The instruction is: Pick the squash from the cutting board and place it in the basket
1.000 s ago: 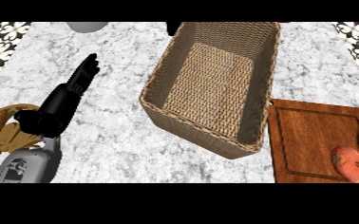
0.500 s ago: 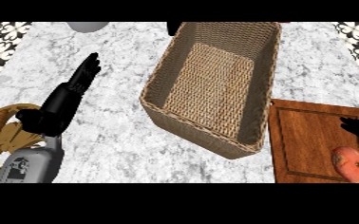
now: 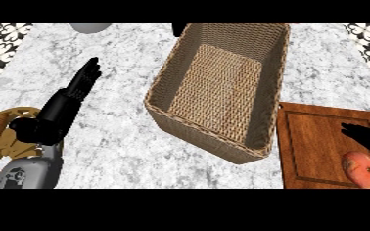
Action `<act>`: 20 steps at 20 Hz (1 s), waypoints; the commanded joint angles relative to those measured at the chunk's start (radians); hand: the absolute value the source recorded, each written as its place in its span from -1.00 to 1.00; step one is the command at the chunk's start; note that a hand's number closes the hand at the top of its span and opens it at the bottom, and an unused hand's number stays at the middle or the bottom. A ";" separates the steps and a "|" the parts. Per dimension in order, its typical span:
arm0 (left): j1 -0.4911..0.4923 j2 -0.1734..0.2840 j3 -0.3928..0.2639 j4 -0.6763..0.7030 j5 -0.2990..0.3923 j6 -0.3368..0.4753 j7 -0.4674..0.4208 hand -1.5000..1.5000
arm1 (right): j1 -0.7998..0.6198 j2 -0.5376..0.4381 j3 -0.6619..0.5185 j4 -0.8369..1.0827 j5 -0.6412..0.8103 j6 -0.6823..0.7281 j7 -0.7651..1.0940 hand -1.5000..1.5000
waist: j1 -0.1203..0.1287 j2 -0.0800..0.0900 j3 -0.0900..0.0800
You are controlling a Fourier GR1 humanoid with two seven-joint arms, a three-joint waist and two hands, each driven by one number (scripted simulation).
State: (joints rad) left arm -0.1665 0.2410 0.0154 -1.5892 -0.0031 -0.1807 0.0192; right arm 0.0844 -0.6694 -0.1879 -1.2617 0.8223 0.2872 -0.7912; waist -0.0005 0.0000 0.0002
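Observation:
The orange squash (image 3: pixel 356 169) lies on the wooden cutting board (image 3: pixel 311 147) at the right edge, only partly in view. Just above it a small black part of my right hand (image 3: pixel 357 131) pokes in from the right edge, over the board and apart from the squash; too little shows to judge its state. The woven basket (image 3: pixel 168 108) stands left of the board, long and tilted, with nothing inside. My left hand (image 3: pixel 66 106) rests open at the left, fingers straight and pointing up, well away from the basket.
A round tan object (image 3: pixel 13 127) sits at the lower left, partly behind my left forearm. A grey object (image 3: pixel 90 27) and a dark one (image 3: pixel 179 28) show at the counter's far edge. Marble counter lies between my left hand and the basket.
My right hand has come into view at the right edge and moved further over the cutting board, toward the squash. The left hand, basket and squash have not moved.

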 commanded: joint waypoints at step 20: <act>0.079 -0.058 -0.022 -0.091 -0.063 -0.016 0.012 0.00 | 0.008 0.083 0.068 0.045 0.211 -0.240 -0.126 1.00 | 0.001 -0.001 0.000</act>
State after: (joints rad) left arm -0.1248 0.2021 0.0245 -1.6293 -0.0474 -0.1999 0.0191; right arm 0.0760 -0.6424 -0.1286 -1.2223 1.0154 0.1236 -0.9132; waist 0.0002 -0.0069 -0.0180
